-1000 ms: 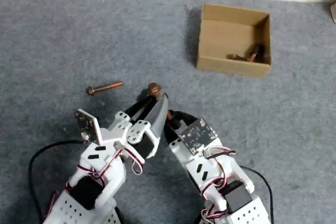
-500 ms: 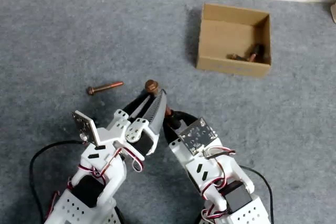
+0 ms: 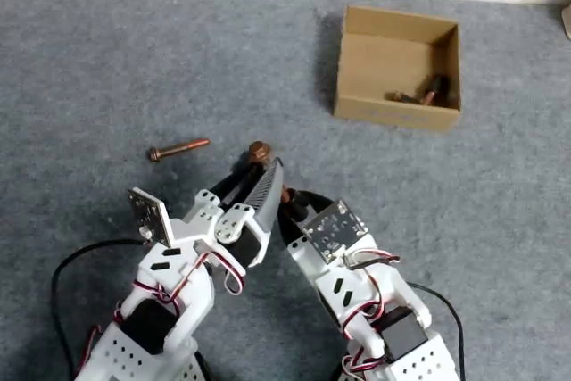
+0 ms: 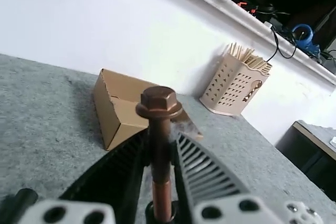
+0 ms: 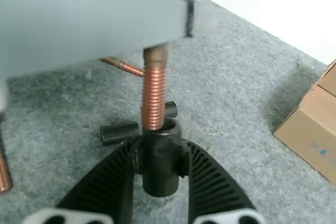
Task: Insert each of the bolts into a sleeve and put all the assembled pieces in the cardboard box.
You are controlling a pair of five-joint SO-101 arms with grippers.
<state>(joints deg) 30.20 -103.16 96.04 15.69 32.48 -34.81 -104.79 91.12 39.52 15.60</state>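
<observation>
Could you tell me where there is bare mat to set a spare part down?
The far left of the mat, beyond the loose bolt, is bare, and so is the right side between the cardboard box and the right arm. The centre is crowded: the left gripper holds a bolt at the mouth of the sleeve in the right gripper.

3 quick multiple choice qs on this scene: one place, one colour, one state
1. Where is the loose bolt? A on the carpet B in the box C in a gripper
2. Colour of the sleeve in the right gripper? A white B black C copper
3. The left gripper is: A open B shut on a sleeve C shut on a bolt
Answers: A, it lies on carpet apart from both grippers; B, its body is black; C, it clamps the upright bolt.
</observation>
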